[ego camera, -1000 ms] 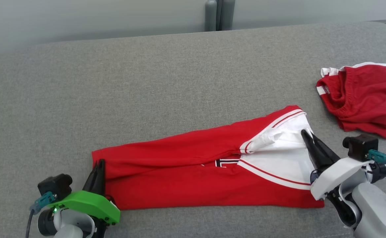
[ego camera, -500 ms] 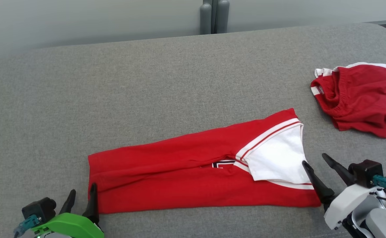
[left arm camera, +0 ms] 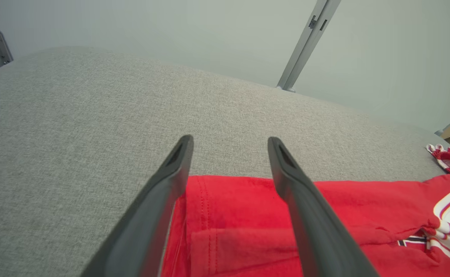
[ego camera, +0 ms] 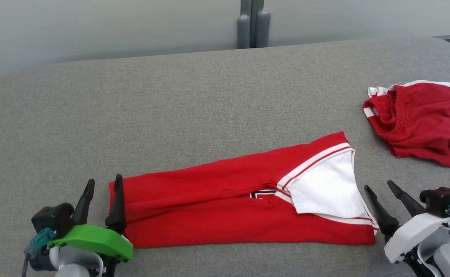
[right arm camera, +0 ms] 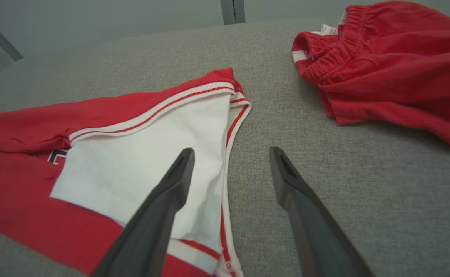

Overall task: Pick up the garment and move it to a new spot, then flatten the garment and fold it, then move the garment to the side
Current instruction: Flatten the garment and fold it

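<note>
A red garment (ego camera: 209, 207) with a white panel and red-and-white trim lies folded into a long strip on the grey padded table (ego camera: 171, 107). My left gripper (ego camera: 102, 184) stands open at the strip's left end, one finger over the cloth edge. In the left wrist view the left gripper (left arm camera: 228, 140) straddles the red hem (left arm camera: 240, 207). My right gripper (ego camera: 380, 185) is open just off the strip's right end. In the right wrist view the right gripper (right arm camera: 230, 152) hovers beside the white panel (right arm camera: 148, 161), holding nothing.
A second red garment (ego camera: 421, 119) with a white-trimmed waistband lies crumpled at the right edge of the table, also seen as red shorts (right arm camera: 386, 69). A grey post (ego camera: 252, 23) stands behind the table against a pale wall.
Both grippers let go of the garment's ends and opened; the right one drew back, and the left one rose slightly. The white flap dropped flat. The camera also shifted slightly.
</note>
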`<state>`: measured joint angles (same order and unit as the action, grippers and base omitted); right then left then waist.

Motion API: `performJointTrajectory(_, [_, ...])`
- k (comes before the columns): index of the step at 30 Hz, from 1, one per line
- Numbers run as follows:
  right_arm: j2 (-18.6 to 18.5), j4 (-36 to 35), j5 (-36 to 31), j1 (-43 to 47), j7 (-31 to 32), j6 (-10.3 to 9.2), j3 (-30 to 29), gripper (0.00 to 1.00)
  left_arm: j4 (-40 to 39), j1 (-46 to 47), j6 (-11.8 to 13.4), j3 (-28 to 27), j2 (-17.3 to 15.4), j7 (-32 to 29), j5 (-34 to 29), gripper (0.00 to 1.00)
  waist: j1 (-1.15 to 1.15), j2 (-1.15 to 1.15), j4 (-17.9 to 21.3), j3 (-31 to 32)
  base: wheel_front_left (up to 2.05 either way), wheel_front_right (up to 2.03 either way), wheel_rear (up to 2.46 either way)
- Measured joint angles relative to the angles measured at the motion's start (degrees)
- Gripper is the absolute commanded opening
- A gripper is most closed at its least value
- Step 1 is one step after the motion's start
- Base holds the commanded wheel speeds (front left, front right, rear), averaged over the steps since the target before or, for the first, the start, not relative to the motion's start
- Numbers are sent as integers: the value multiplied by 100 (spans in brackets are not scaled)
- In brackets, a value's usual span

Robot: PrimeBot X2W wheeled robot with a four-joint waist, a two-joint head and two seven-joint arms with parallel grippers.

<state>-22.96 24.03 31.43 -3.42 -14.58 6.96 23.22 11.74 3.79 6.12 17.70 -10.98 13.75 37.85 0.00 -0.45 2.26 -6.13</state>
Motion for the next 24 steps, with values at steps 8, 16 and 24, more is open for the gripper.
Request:
performJointTrajectory(8, [279,380,548,-266,517,1,-92,100,-209,3,52,69,154,15,-142,100,0,0,-221,9,0,0,0])
performJointTrajectory(16, [355,870,913,-464,924,2,-245,100,-343,-12,54,-23,277,18,-289,100,0,0,-498,-80,0,0,0])
performJointTrajectory(24, [499,1068,1014,-807,1198,4,-98,100,-448,-91,71,-197,283,48,-334,100,0,0,-678,-185,0,0,0])
